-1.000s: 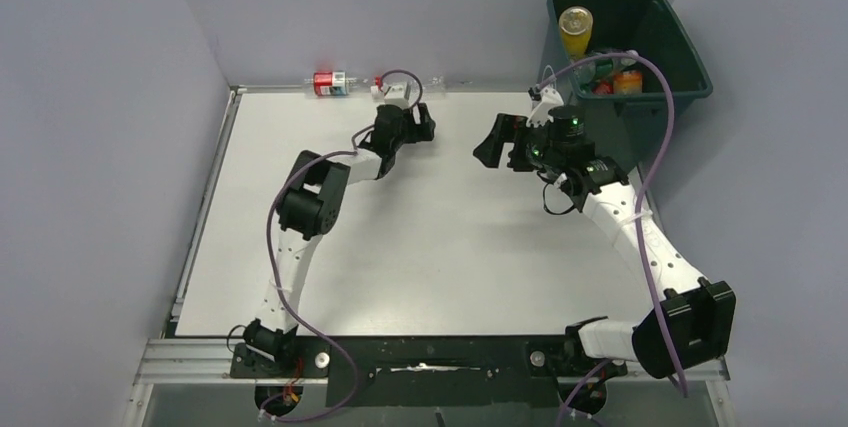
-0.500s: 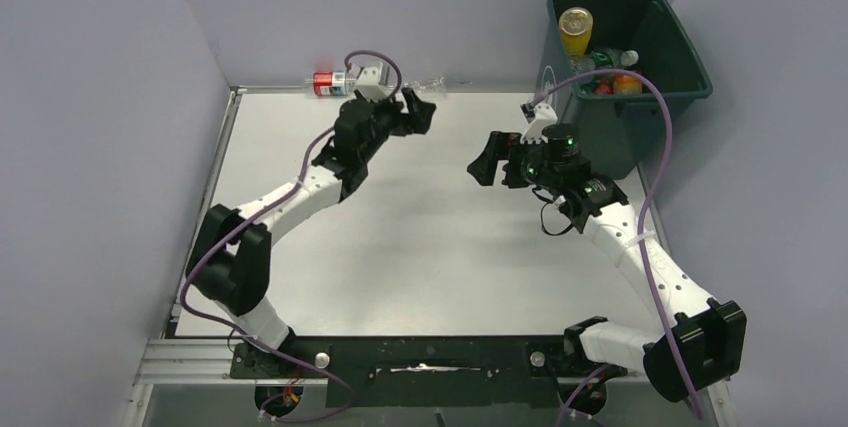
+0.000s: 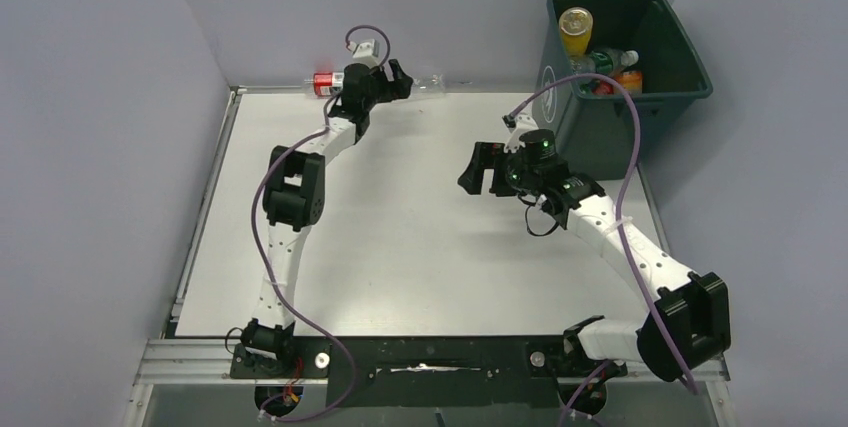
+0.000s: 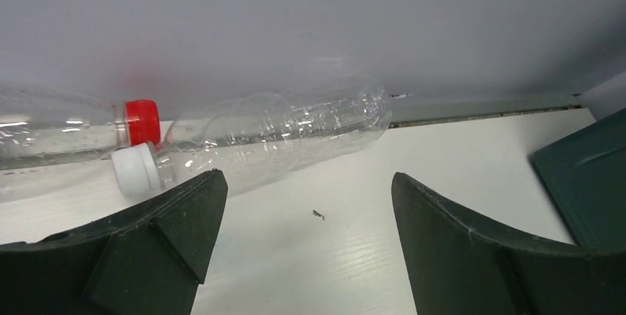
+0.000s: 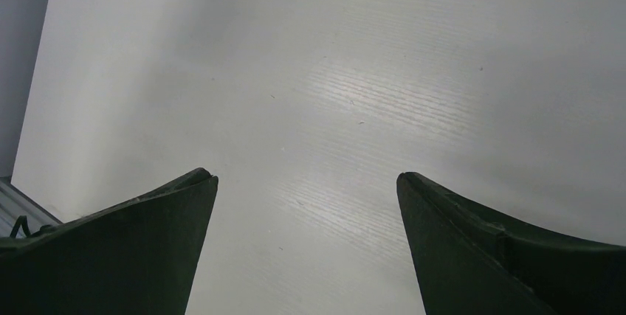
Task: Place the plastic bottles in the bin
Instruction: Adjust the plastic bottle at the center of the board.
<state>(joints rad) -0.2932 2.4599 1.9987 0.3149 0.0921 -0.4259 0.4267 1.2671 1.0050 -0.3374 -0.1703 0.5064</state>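
Observation:
A clear bottle with a white cap (image 4: 273, 134) lies on its side against the back wall, just beyond my open left gripper (image 4: 306, 204). A second clear bottle with a red cap (image 4: 59, 134) lies to its left. In the top view the red-labelled bottle (image 3: 325, 83) and the clear one (image 3: 430, 82) flank my left gripper (image 3: 395, 82) at the table's far edge. The dark green bin (image 3: 680, 57) stands at the far right and holds an orange bottle (image 3: 575, 29) and several others. My right gripper (image 3: 478, 169) is open and empty over bare table (image 5: 306, 182).
The back wall rises right behind the two bottles. A corner of the bin (image 4: 583, 175) shows at the right of the left wrist view. The white table (image 3: 420, 247) has a metal rail along its left edge (image 3: 205, 207).
My left arm has stretched farther to the back edge, and its gripper now sits between the two bottles. My right gripper has moved left and nearer, away from the bin.

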